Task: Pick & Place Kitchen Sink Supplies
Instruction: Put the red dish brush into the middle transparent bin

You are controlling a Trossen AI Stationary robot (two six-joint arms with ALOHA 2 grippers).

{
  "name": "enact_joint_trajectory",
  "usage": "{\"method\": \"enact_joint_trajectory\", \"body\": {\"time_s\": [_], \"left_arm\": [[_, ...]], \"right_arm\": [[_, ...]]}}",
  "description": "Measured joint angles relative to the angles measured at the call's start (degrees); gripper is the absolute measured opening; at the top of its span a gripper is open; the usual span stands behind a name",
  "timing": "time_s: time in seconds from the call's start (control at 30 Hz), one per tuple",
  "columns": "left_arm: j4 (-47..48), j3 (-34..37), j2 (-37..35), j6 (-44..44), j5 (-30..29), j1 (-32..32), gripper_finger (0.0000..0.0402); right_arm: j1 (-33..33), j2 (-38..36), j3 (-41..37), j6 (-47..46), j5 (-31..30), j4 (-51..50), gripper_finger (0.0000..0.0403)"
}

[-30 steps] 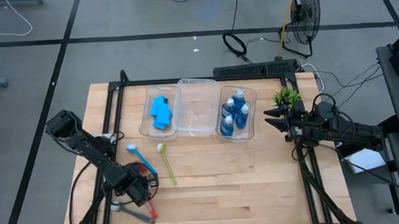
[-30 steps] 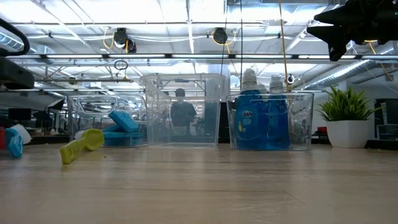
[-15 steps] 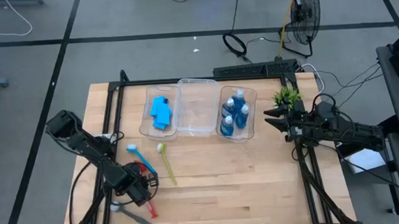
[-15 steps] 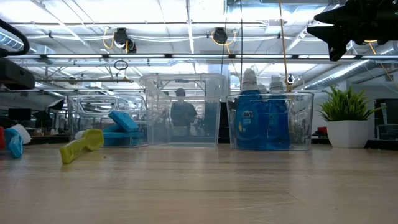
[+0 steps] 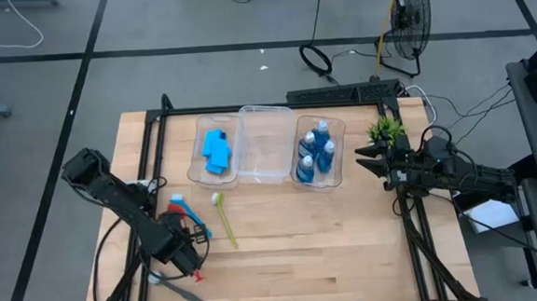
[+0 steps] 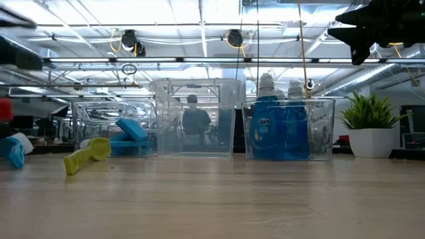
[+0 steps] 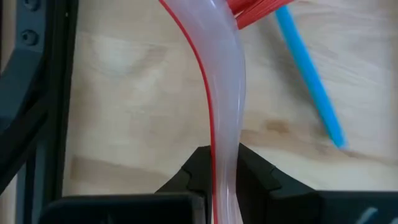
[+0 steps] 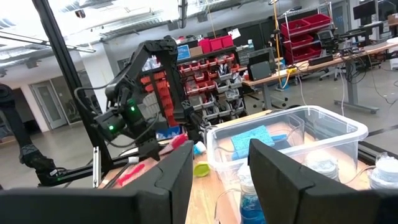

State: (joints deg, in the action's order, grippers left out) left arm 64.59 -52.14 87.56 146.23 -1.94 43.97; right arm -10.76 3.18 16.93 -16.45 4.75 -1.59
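Note:
My left gripper (image 5: 189,251) (image 7: 224,163) points down over the table's near left corner, shut on the red brush (image 5: 177,210), whose red head (image 6: 5,109) hangs above the table. The blue brush (image 5: 191,218) (image 7: 311,81) and the yellow-green brush (image 5: 223,219) (image 6: 86,154) lie flat on the wood beside it. The grey-black brush (image 5: 176,283) lies by the near edge. Blue sponges (image 5: 216,150) sit in the left bin, and blue bottles (image 5: 316,153) stand in the right bin. My right gripper (image 5: 367,161) (image 8: 217,174) waits open, high at the right by the plant. My left gripper pinches the red brush's pale, red-edged handle (image 7: 226,146) between its two fingers (image 7: 198,169), about halfway along. The fingers come from above, pointing down. The head end (image 7: 255,12) is lifted off the table. Whether the tail end (image 5: 199,276) still touches the wood, I cannot tell.
Three clear bins stand in a row at the far middle; the middle one (image 5: 266,143) holds nothing. A small potted plant (image 5: 386,129) stands at the far right. Black frame rails (image 5: 152,148) run along the table's left and right sides. Bare wood lies between the bins and the near edge.
My left gripper has risen, still shut on the red brush. The brush's head has come up off the table and now shows higher at the low view's left edge. The other brushes have stayed where they were.

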Motion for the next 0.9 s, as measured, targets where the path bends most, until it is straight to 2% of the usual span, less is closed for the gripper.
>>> {"method": "enact_joint_trajectory", "body": {"time_s": [0.27,0.4,0.53,0.7,0.9], "left_arm": [[13.23,-10.64,-2.09,-0.44,-2.39,0.02,0.0043],[20.13,-17.6,-2.1,-2.14,-6.95,0.04,0.0043],[23.65,-23.3,-2.13,-6.63,-20.35,0.25,0.0043],[21.58,-26.06,-2.13,-16.81,-38.24,0.35,0.0043],[12.96,-26.1,-2.41,-32.56,-51.71,0.67,0.0043]], "right_arm": [[0.0,0.0,0.0,0.0,0.0,0.05,0.0141],[-0.01,-0.01,0.0,0.0,0.0,0.06,0.0141],[-0.02,0.0,0.0,0.0,0.0,0.05,0.0141],[0.0,-0.02,0.0,0.0,-0.01,0.05,0.0141],[0.0,-0.02,0.0,0.0,0.0,0.05,0.0141]]}}
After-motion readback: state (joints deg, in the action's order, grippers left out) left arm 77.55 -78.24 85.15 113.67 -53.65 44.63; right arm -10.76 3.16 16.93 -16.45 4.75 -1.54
